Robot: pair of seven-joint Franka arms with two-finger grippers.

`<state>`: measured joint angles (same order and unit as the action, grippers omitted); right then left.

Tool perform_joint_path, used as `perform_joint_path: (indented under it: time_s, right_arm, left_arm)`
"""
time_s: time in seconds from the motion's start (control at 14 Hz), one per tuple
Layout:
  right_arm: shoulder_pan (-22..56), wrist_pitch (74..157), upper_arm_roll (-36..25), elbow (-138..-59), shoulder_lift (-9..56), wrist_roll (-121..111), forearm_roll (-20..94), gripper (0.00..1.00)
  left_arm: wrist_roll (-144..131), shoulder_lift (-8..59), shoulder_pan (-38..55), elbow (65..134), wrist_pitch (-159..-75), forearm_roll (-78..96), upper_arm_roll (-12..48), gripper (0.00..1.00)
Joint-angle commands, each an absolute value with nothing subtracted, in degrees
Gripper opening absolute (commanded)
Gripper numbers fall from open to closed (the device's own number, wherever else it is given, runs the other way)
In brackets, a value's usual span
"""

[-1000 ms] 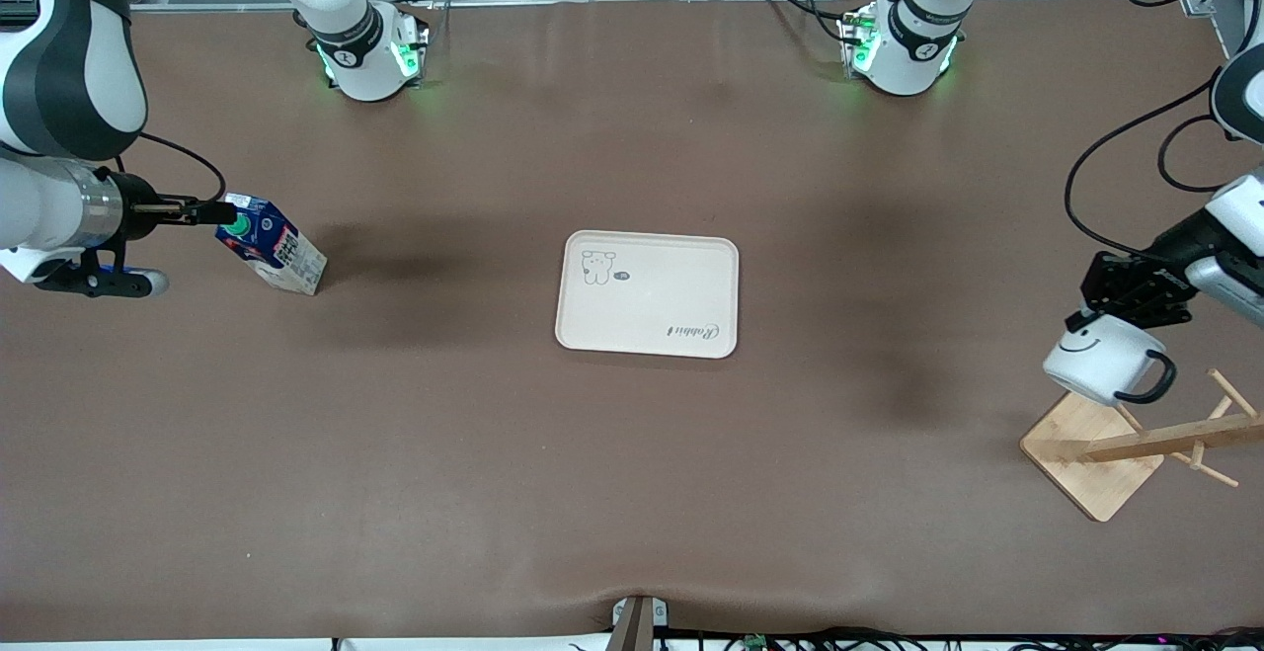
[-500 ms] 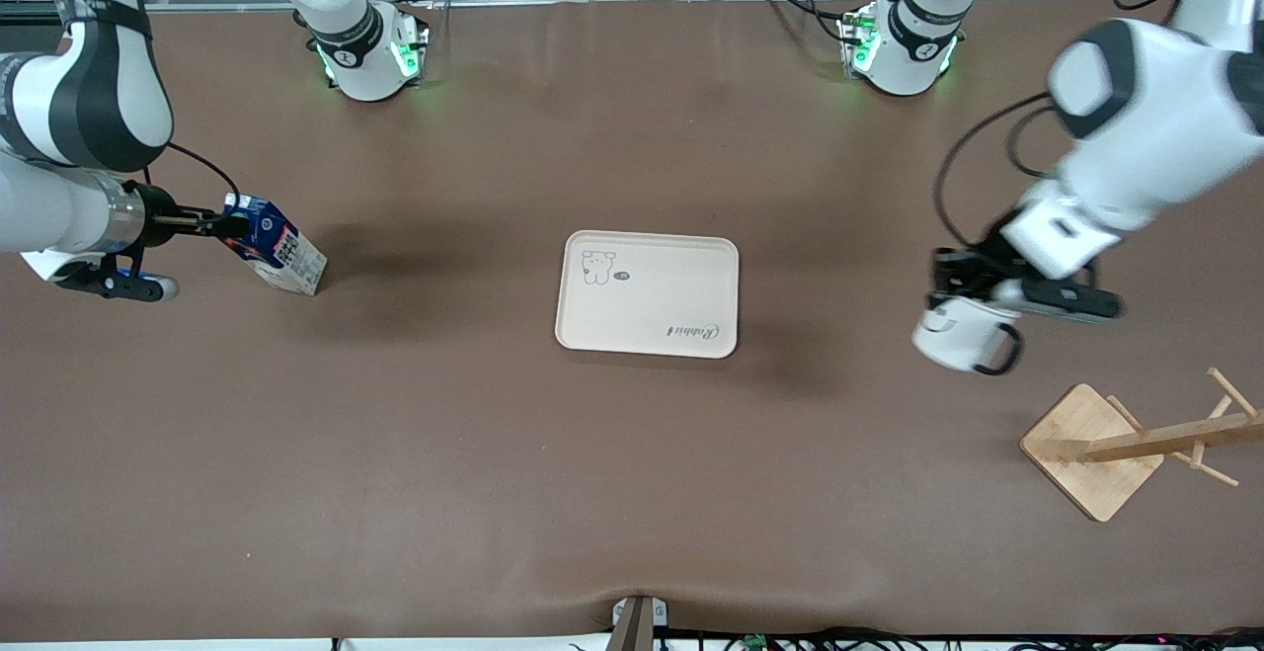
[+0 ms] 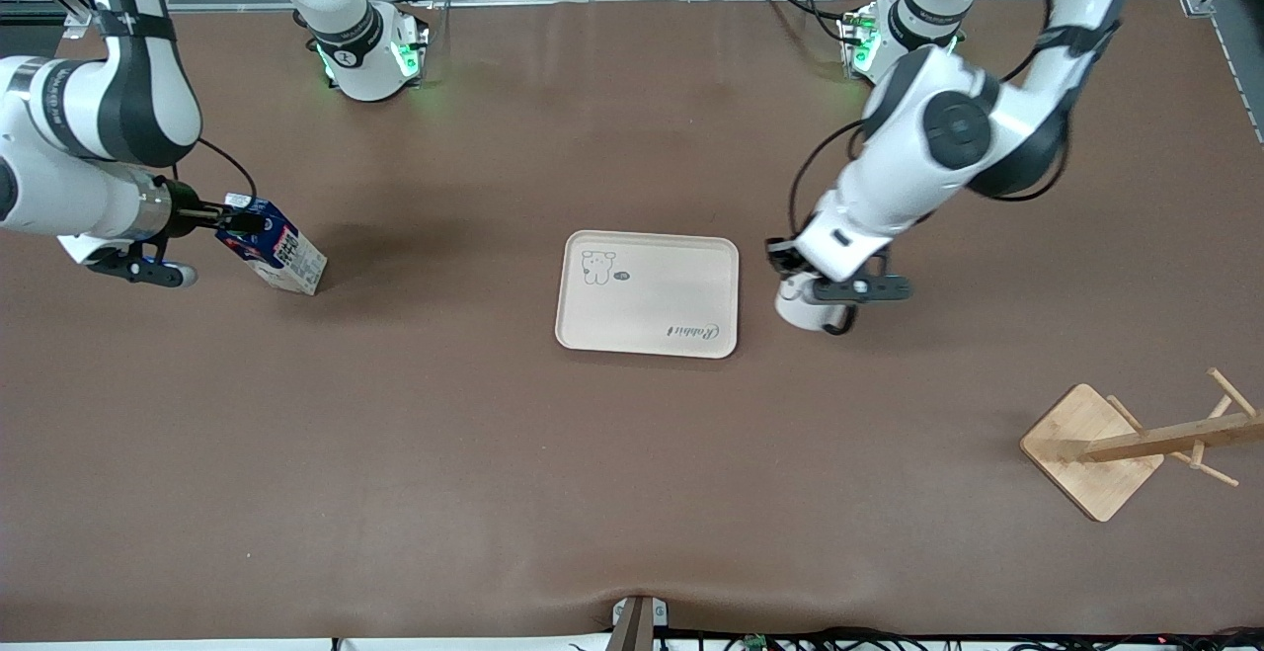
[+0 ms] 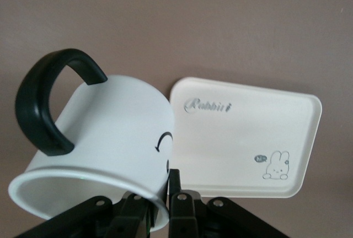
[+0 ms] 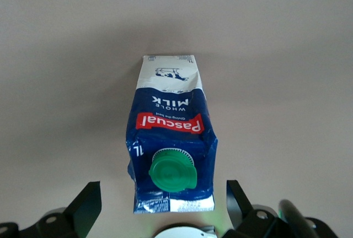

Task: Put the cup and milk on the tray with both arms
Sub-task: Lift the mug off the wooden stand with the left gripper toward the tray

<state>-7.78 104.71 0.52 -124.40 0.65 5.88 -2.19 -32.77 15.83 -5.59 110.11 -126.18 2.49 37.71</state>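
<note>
You can see that nothing is on the tray [image 3: 647, 293] yet, so both placements are still to do. The tray lies bare in the middle of the table [image 3: 474, 453].

The cup part looks closer to finished. Your left hand [image 3: 805, 287] holds the cup [image 3: 802, 304] by its rim, one finger inside and one outside, as the left wrist view shows: the fingers [image 4: 177, 204] pinch the white wall of the cup [image 4: 105, 150], and the black handle points away from them. The cup hangs in the air just beside the tray's edge on the side of the left arm's end, not over the tray itself. I judge that it needs a short move sideways and then a lowering.

The milk part is less advanced. The milk [image 3: 274, 256] stands on the table, leaning, toward the right arm's end and well apart from the tray. Your right hand [image 3: 237, 223] is at the carton's top. In the right wrist view its fingers [image 5: 83, 207] stand wide on both sides of the milk [image 5: 172, 155], near the green cap, and do not grip it. So you still need to close on the carton, lift it, carry it to the tray and set it down.
</note>
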Motion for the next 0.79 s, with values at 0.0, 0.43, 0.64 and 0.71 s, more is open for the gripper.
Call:
perform_joint_path:
  time_s: [0.0, 0.43, 0.64, 0.71]
  right_arm:
    - [-9.66, 109.50, 1.05, -129.36, -1.67, 5.71, -2.55, 1.00]
    - [-10.28, 111.71, 1.05, -131.40, -1.58, 5.54, -2.46, 0.11]
    - [-10.37, 104.18, 1.05, -125.19, -0.36, 3.87, -2.37, 0.01]
    - [-10.20, 100.06, 1.05, -121.94, 0.43, 3.87, -2.37, 0.01]
  left_arm:
    - [-38.12, 23.44, -0.28, 105.04, -125.51, -2.01, 37.36, 0.00]
    - [-47.53, 35.40, 9.03, 96.17, -119.63, -9.48, 35.51, 0.00]
    - [-49.75, 38.05, 15.80, 94.13, -117.86, -11.25, 30.78, 0.00]
    - [-49.75, 38.49, 17.39, 94.13, -117.86, -11.25, 29.46, 0.00]
